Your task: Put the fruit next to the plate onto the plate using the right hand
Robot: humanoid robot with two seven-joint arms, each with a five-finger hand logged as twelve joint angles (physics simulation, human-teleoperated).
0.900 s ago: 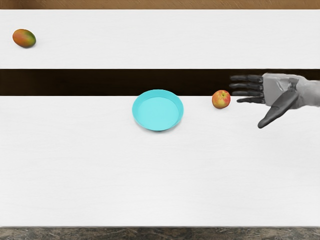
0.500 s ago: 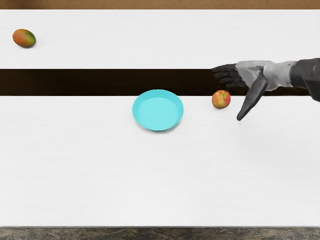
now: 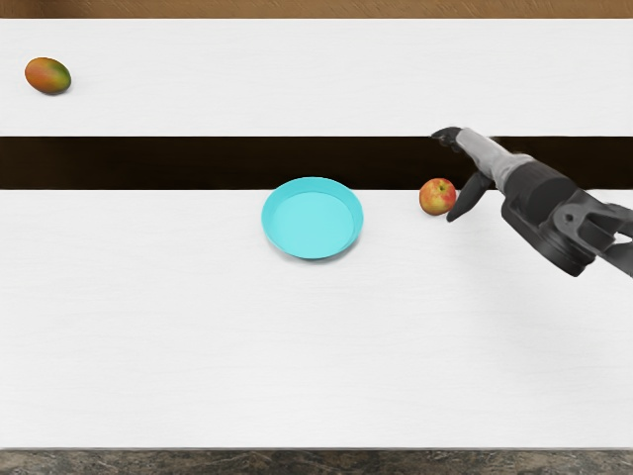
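A red and yellow apple (image 3: 436, 196) lies on the white table just right of the cyan plate (image 3: 312, 218), at the table's back edge. My right hand (image 3: 457, 173) comes in from the right and sits against the apple's right side. Its thumb (image 3: 465, 201) points down beside the fruit, and its fingers (image 3: 447, 135) arch above and behind it. The fingers are spread and do not close on the apple. The plate holds nothing. No left arm shows.
A mango (image 3: 47, 75) rests on the far white surface at the top left. A dark gap (image 3: 218, 162) runs between the two white surfaces, just behind the plate and apple.
The right hand has moved left toward the apple and rotated, so the forearm now slants in from the lower right. The apple and plate have not moved.
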